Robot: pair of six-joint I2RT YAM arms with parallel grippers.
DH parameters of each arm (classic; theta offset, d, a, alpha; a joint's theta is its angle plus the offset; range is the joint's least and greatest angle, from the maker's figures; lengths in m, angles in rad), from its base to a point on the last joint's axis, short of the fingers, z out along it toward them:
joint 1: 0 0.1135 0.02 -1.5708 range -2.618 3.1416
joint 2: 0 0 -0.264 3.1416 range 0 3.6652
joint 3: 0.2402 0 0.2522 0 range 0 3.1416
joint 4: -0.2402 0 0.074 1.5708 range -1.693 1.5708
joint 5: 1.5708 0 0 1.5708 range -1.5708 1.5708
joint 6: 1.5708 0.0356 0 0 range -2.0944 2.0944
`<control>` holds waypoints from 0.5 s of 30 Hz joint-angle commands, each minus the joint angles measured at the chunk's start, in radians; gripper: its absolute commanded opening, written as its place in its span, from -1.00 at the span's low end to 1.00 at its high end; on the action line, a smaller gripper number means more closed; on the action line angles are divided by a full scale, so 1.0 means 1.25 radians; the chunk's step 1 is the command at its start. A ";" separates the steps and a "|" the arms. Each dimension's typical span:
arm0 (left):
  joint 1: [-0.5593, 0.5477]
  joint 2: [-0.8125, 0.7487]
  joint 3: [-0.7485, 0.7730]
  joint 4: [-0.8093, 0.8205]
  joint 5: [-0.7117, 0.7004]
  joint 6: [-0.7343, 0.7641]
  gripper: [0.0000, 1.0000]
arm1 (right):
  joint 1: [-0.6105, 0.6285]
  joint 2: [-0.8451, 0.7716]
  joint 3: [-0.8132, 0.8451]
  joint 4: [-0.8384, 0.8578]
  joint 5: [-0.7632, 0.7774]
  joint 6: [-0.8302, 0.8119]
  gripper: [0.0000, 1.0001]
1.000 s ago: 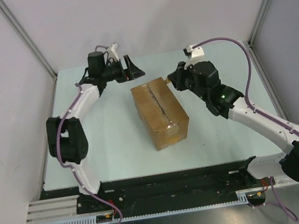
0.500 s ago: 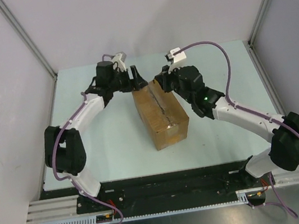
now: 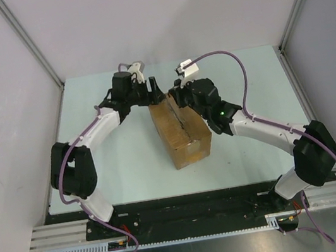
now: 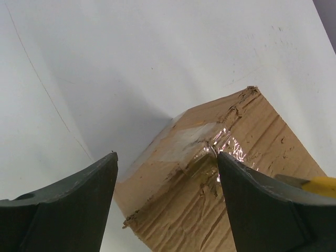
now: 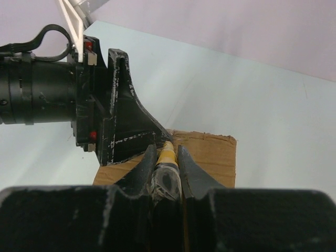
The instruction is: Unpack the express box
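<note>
Express box (image 3: 181,128) in middle of table (image 3: 130,170), long axis far-left to near-right, far end between spread left fingers (image 4: 63,199), right fingers (image 5: 143,170) clenched on yellow knife (image 5: 167,153) there, table showing on other sides

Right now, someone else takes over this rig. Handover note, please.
Left hand: open, jaws spread at the far end of the express box, not closed on it.
Right hand: shut on a yellow utility knife, tip at the far end of the box top, close beside the left hand.
Box: on the table between the arms, flaps closed, seam taped.
Done: knife in hand and brought to the box.
Left: cut the tape along the seam, open the flaps, unpack.
</note>
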 commanded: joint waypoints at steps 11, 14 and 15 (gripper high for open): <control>0.002 -0.064 -0.010 0.013 -0.017 -0.010 0.59 | 0.011 0.026 0.025 0.065 0.019 -0.028 -1.00; 0.006 -0.074 -0.027 0.015 -0.022 -0.011 0.46 | 0.014 0.032 0.025 0.066 0.008 -0.035 -1.00; 0.007 -0.075 -0.034 0.016 -0.022 -0.010 0.42 | 0.014 0.034 0.025 0.066 0.006 -0.036 -1.00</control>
